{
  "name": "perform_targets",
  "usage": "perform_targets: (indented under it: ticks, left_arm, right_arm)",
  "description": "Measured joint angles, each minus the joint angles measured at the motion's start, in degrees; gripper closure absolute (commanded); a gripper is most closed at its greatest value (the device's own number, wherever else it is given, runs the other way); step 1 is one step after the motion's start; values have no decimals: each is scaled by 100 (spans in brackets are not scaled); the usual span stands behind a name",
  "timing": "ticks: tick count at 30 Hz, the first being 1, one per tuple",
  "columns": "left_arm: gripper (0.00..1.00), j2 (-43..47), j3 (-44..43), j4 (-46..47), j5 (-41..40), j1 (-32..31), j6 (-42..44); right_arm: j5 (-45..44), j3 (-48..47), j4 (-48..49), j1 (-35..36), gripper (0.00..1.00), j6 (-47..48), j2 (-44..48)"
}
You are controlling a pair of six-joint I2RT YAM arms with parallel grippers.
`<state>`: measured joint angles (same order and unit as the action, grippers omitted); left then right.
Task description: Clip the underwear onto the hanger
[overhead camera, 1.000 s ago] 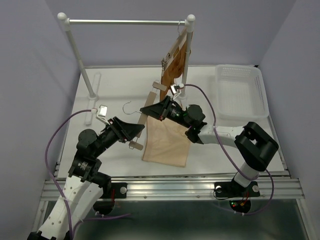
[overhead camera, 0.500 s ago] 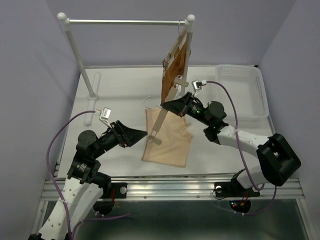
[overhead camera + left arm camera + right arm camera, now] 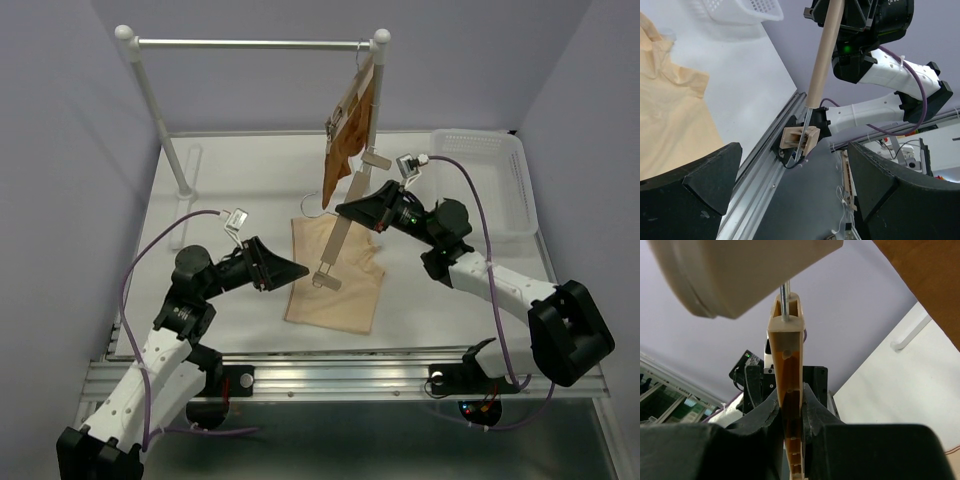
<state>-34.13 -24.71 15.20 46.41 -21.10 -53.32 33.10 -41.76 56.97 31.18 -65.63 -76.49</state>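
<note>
Nearest the arm bases, the left end effector [image 3: 291,268] is poised over the white bench [image 3: 230,185] just left of the garment, its jaws spread wide and holding nothing; the left wrist view confirms the broad gap [image 3: 795,160]. The pale beige soft cloth underwear [image 3: 335,292] lies flat on the bench in front of the arms, one edge slightly rumpled, and is not fastened to anything. Over its far portion the slim light wooden bar hanger [image 3: 333,245] is held tilted, with the lower metal clip [image 3: 326,280] above the cloth and the upper clip [image 3: 375,160] raised toward the rack. Contact between lower clip and cloth cannot be determined. The right end effector [image 3: 349,209] is clamped narrowly on the bar near its middle, and the right wrist view shows both fingers [image 3: 812,412] pressed against the wood [image 3: 789,355]. The thin metal hook [image 3: 310,205] projects to the left of the bar. Further back on the right sits a white plastic mesh basket [image 3: 480,185]. At the far end stands a white tubular rack [image 3: 250,44], with a second wooden hanger carrying rust-brown cloth [image 3: 345,140] suspended at its right end.
</note>
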Motion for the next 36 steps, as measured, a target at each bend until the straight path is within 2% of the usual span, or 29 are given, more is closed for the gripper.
perform_targets:
  ticks: [12,36]
  left_arm:
    - [1,-356,0,765,-11,-420,-87]
    - [1,-588,0,994,-188,-778,-146]
  right_arm:
    - [68,0,140,0,99,-142,-22]
    - [391,-280,1154,0,99,-730,-815]
